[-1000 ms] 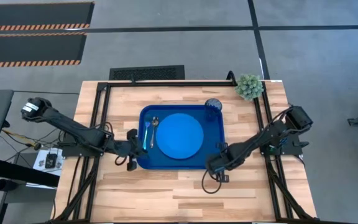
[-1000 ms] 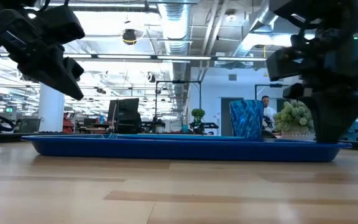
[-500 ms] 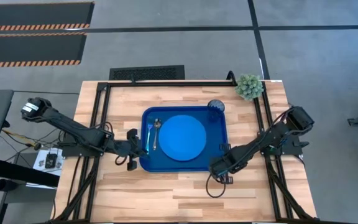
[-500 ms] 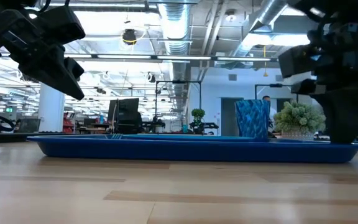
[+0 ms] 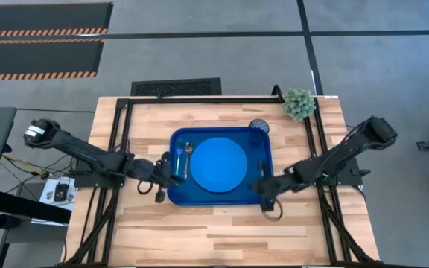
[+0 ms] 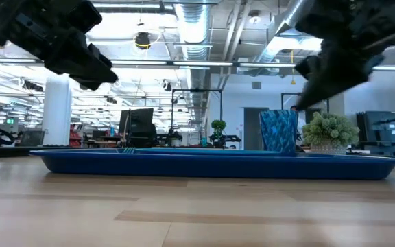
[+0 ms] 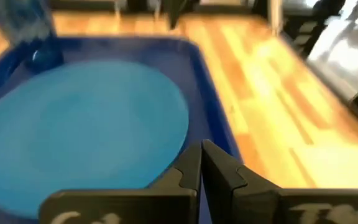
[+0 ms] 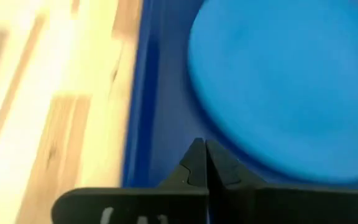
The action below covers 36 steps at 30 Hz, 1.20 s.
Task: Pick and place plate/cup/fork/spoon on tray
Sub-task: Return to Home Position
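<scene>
A light wooden table (image 5: pixel 222 223) stands on a grey floor, with a black metal frame around it and a small green plant (image 5: pixel 299 103) at one far corner. In the low view, a big bright room with pipes on the ceiling shows behind the table.

The tray (image 5: pixel 263 160) sits in the middle of the table. It is dark blue, with round corners and a raised edge, and its long side runs from left to right. The plate (image 5: pixel 218 164) lies flat in the middle of the tray. It is round and a brighter blue. The cup (image 5: pixel 258 127) is small, dark blue and see-through. It stands upright in the tray's far right corner. The fork (image 5: pixel 177 159) and the spoon (image 5: pixel 186 156) lie side by side at the left end of the tray, next to the plate. Both are thin and long, and they point from the near side to the far side.

The left gripper (image 5: pixel 171 167) reaches in high from the left, over the tray's left edge by the fork. Its fingers (image 7: pixel 191 168) are pressed together and hold nothing. The right gripper (image 5: pixel 263 187) reaches in from the right, at the tray's near right corner. Its fingers (image 8: pixel 194 160) are pressed together too, with nothing between them.
</scene>
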Each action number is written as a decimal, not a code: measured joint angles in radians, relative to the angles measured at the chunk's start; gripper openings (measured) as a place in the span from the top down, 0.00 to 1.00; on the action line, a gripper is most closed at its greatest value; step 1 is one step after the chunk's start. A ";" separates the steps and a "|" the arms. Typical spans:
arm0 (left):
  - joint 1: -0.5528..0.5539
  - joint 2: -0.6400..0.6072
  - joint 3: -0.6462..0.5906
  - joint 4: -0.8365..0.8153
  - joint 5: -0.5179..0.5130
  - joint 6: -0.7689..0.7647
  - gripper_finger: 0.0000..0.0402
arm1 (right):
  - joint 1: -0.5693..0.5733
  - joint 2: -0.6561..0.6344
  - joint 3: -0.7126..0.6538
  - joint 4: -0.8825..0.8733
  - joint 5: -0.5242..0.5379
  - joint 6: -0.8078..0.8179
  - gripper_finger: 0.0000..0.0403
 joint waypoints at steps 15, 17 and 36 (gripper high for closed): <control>0.206 -0.059 -0.244 0.415 0.144 0.083 1.00 | -0.234 -0.457 -0.467 0.485 -0.162 -0.194 0.99; 0.229 -0.101 -0.271 0.423 0.173 0.083 1.00 | -0.263 -0.531 -0.512 0.493 -0.182 -0.191 1.00; 0.322 -0.770 -0.327 -0.106 0.077 0.105 1.00 | -0.477 -1.156 -0.646 0.143 -0.247 -0.198 1.00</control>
